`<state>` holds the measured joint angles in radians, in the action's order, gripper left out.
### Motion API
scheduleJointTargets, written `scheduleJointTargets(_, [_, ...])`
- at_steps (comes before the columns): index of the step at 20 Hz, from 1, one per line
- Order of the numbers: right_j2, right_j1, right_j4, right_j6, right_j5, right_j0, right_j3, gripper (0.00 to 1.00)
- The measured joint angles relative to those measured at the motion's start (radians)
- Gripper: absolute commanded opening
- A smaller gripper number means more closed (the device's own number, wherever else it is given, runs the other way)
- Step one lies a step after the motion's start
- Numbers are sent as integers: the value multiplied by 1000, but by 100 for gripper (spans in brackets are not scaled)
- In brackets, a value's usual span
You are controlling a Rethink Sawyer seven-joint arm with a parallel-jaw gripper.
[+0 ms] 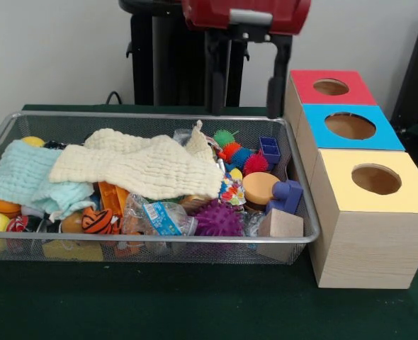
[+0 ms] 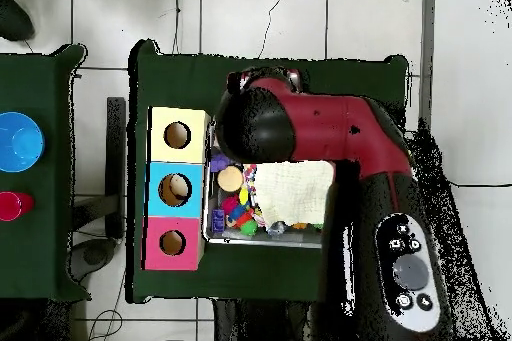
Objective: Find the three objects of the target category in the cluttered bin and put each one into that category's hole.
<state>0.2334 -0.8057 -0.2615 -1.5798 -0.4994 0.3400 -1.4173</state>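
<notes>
Front: red-black gripper (image 1: 248, 106) is hanging high over the near side of the silver wire-mesh bin (image 1: 152, 239); jaws apart, holding nothing. One confetti-patched whitish lump (image 1: 230, 190) is lying beside the cream cloth (image 1: 142, 166). Round hole in yellow-topped wooden box (image 1: 376, 179) sits nearest, at right.
Overhead: arm (image 2: 330, 147) is covering most of the bin; yellow box at far left.

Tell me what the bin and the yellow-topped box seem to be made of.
The bin: silver wire mesh with a thicker shiny metal rim, contents visible through its wall. The yellow-topped box: pale wood by its grain lines, possibly veneer; matte yellow top around the hole.

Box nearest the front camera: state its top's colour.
Yellow top, pale wooden sides; clearest in front view.
</notes>
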Motion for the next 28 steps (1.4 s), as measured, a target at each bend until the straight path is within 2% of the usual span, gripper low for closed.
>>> scheduleJointTargets(4, [-1, 23, 10, 0, -9, -15, -16, 100])
scheduleJointTargets(7, [-10, 51, 35, 0, -63, -27, -15, 100])
scheduleJointTargets(15, [-20, 99, 73, 0, -282, -37, -15, 100])
scheduleJointTargets(28, [-78, 99, 78, 0, -303, -52, -15, 100])
